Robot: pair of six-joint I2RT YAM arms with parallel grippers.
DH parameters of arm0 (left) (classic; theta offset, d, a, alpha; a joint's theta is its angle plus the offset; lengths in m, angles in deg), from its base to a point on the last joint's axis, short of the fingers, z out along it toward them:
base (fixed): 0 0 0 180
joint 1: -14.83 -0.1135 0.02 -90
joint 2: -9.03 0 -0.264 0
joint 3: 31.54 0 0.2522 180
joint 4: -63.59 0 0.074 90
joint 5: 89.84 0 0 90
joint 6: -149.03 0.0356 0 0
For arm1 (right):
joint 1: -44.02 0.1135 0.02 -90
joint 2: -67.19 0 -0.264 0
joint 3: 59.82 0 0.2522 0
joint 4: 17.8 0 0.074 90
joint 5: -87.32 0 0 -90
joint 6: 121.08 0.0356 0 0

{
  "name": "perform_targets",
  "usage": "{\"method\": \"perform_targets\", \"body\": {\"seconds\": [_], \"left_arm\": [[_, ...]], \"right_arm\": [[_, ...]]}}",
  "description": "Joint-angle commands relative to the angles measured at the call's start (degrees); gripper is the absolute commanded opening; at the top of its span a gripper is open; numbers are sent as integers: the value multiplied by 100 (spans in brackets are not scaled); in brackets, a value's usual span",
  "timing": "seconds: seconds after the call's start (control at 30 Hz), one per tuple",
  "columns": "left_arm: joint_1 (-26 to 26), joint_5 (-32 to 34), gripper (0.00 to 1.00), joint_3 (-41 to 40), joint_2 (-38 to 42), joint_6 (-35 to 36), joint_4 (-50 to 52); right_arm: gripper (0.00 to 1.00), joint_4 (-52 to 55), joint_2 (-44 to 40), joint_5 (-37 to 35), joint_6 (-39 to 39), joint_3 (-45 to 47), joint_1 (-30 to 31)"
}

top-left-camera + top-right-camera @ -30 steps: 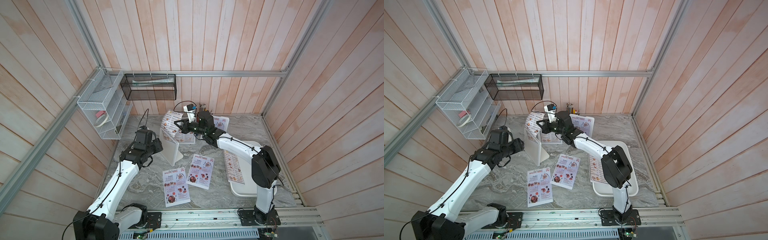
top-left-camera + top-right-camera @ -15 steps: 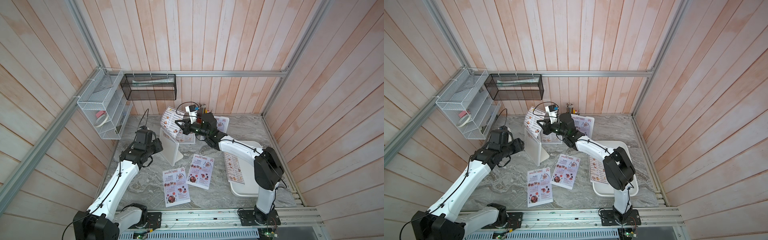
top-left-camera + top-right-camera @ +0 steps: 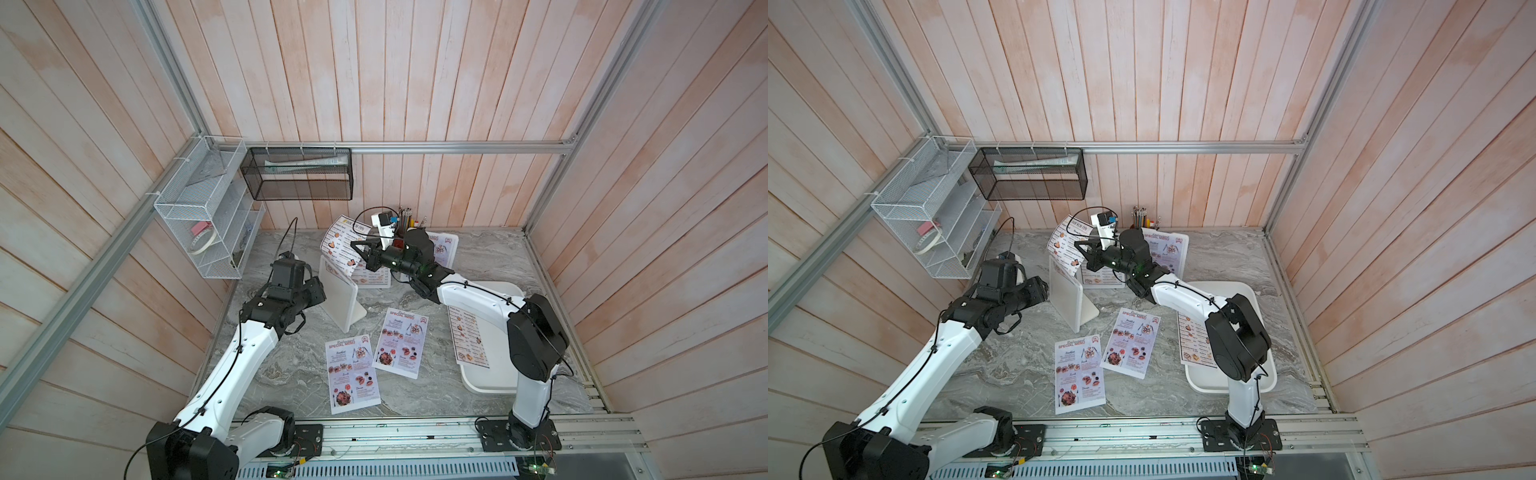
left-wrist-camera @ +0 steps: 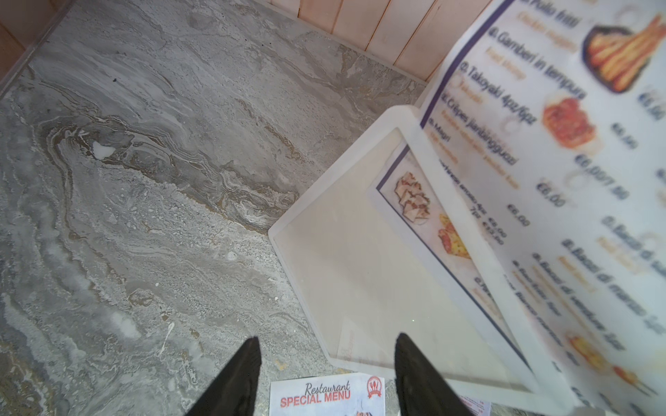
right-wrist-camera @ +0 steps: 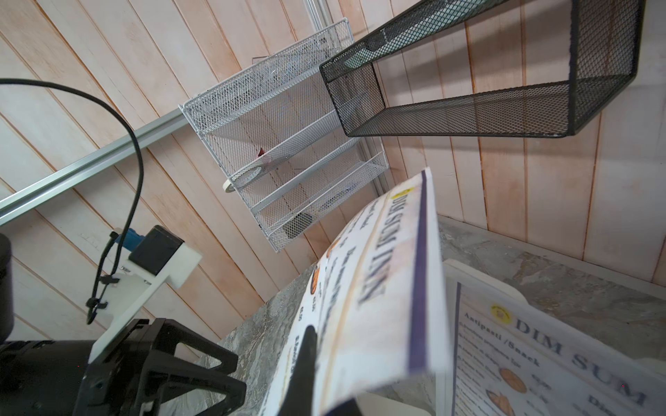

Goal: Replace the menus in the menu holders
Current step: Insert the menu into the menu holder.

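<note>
Pinching a curled paper menu [image 3: 337,243] at the rounded white holder [image 3: 344,301] — right hand [image 3: 358,252]; left hand [image 4: 328,338] gapes, empty.

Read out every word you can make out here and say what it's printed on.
"Restaurant SPECIAL MENU": loose menu on the table.
"DIM SUM", "Antipasti /Snack": framed menu in a holder.
"DIM SUM INN", "Gamberi in tempura", "Takoyaki 4pz/6pz": held menu in the right gripper.
Smaller print: too blurred.

left arm [image 3: 249,349] and right arm [image 3: 478,293] had white links, black joints, thin black cables; fingers [image 4: 234,381] seemed matte black.
</note>
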Motion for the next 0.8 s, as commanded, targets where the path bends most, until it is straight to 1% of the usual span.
{"method": "perform_targets", "body": {"seconds": [0.0,0.2,0.47,0.67,0.77], "left_arm": [[-31,-32,62,151,13,4,21],[-30,-33,61,146,8,4,10],[-31,-32,61,143,2,-10,9],[-34,-15,62,142,19,-19,25],[-32,-4,62,131,41,-35,1]], "right_arm": [[0,-355,-115,-46,-79,96,57],[0,-485,-140,-60,-115,113,57],[0,-962,-256,-46,-141,502,57],[0,-1023,-276,86,-126,579,57],[2,-1119,-333,114,-118,718,65]]}}
